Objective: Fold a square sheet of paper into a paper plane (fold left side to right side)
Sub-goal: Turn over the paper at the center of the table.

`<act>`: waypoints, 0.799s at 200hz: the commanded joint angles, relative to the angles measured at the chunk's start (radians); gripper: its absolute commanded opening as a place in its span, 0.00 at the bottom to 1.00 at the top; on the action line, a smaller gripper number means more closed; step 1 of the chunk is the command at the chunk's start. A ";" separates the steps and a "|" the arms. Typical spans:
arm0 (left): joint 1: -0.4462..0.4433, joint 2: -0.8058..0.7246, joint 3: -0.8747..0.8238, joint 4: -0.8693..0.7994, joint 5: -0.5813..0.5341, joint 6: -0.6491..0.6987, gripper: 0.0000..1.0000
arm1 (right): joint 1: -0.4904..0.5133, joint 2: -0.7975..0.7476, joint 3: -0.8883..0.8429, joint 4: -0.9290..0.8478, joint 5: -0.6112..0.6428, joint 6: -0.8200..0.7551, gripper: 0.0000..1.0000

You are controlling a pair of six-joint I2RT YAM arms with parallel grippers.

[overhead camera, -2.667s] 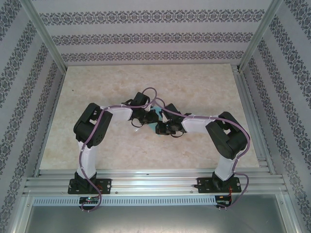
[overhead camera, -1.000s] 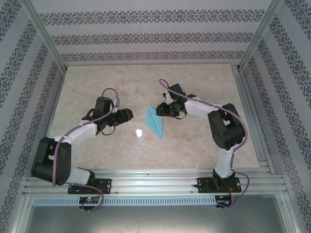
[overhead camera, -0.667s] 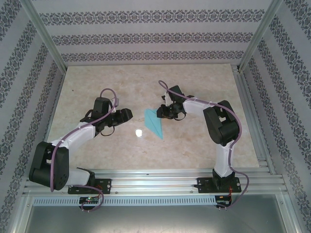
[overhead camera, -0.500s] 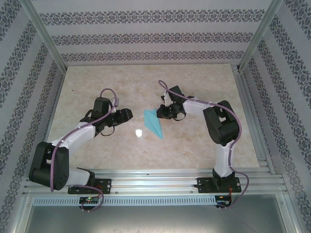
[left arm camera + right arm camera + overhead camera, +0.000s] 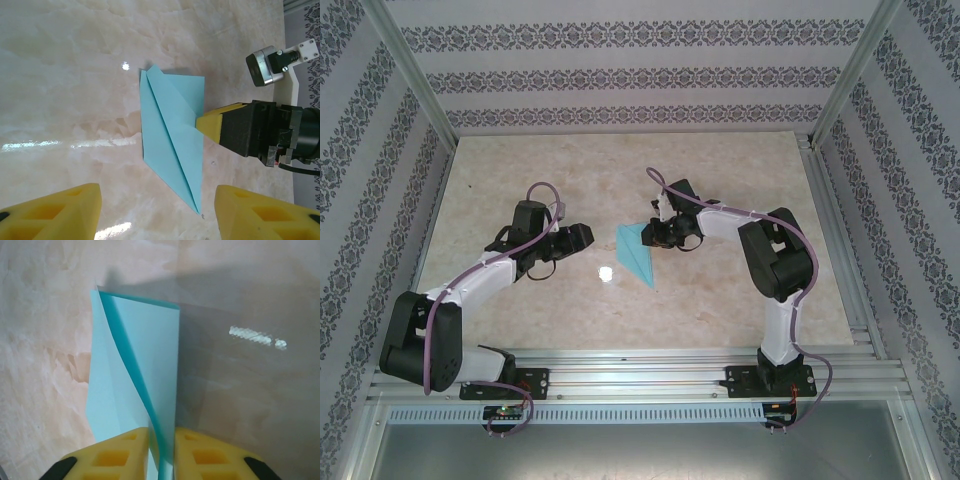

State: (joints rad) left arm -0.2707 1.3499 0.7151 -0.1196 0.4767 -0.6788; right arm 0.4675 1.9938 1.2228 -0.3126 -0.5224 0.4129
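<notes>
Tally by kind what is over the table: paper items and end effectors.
paper plane: 1
End effectors: 2 (left end effector, right end effector)
Total: 3

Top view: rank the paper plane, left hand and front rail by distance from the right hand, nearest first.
1. paper plane: mid-table, its right side pinched in the right hand, so touching.
2. left hand: open, on the far side of the plane, to the left.
3. front rail: along the table's near edge, clearly farthest.
</notes>
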 commanded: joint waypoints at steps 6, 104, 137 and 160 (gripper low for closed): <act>-0.005 0.003 0.006 0.021 0.033 0.018 0.61 | 0.011 -0.052 -0.019 0.003 -0.021 -0.005 0.07; -0.204 -0.111 0.130 -0.098 -0.002 0.199 0.69 | -0.003 -0.517 -0.101 -0.276 0.316 0.203 0.00; -0.442 -0.101 0.191 -0.135 -0.181 0.251 0.70 | -0.007 -0.642 -0.177 -0.277 0.373 0.393 0.00; -0.597 -0.047 0.245 -0.148 -0.304 0.290 0.73 | -0.012 -0.677 -0.179 -0.292 0.363 0.473 0.00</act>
State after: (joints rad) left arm -0.7414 1.2621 0.9096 -0.2054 0.3496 -0.4828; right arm 0.4637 1.3453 1.0561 -0.5541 -0.2188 0.7349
